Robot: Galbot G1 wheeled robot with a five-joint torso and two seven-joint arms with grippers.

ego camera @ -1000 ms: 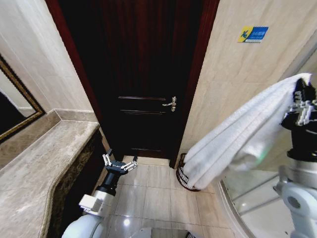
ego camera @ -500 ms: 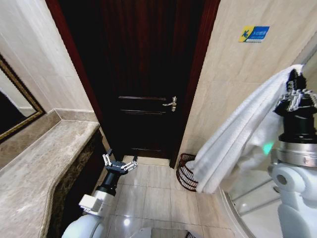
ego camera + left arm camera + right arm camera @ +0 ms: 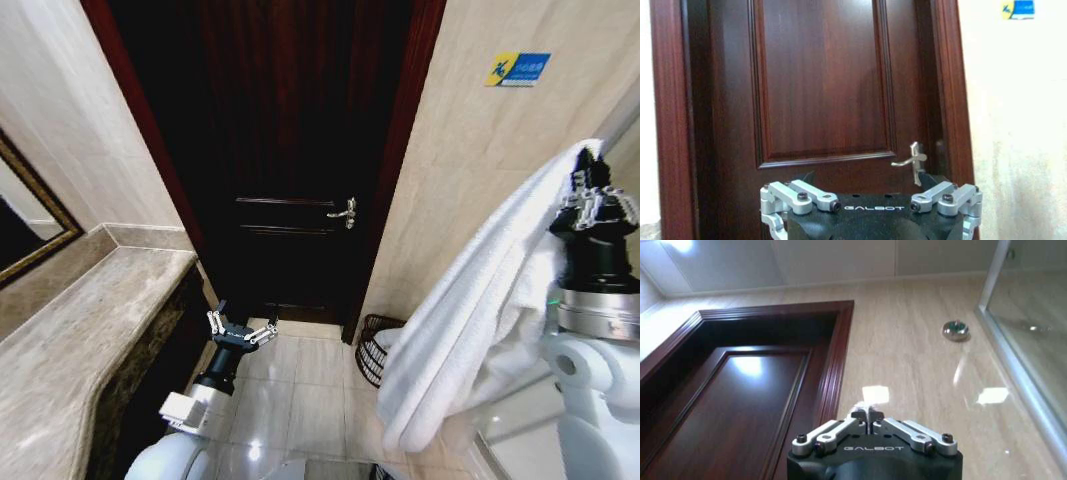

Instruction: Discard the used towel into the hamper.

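A white towel (image 3: 470,320) hangs from my right gripper (image 3: 598,165), which is raised at the right and shut on the towel's top edge. The cloth falls in a long steep drape toward the floor. In the right wrist view the gripper (image 3: 868,415) points at the ceiling with its jaws closed and a tuft of towel (image 3: 863,404) at the tips. The hamper (image 3: 375,345), a small dark round wire basket, stands on the floor by the door frame, its right side hidden behind the towel. My left gripper (image 3: 243,328) hangs low at the left, open and empty.
A dark wooden door (image 3: 290,150) with a metal handle (image 3: 344,211) stands straight ahead. A marble counter (image 3: 90,340) and a framed mirror (image 3: 25,200) run along the left. A glass shower screen (image 3: 1017,340) is at the right. Pale floor tiles (image 3: 300,390) lie between the arms.
My right gripper has moved a little left and the towel now hangs steeper and lower, its bottom end dropping in front of the hamper. The left arm has not moved.
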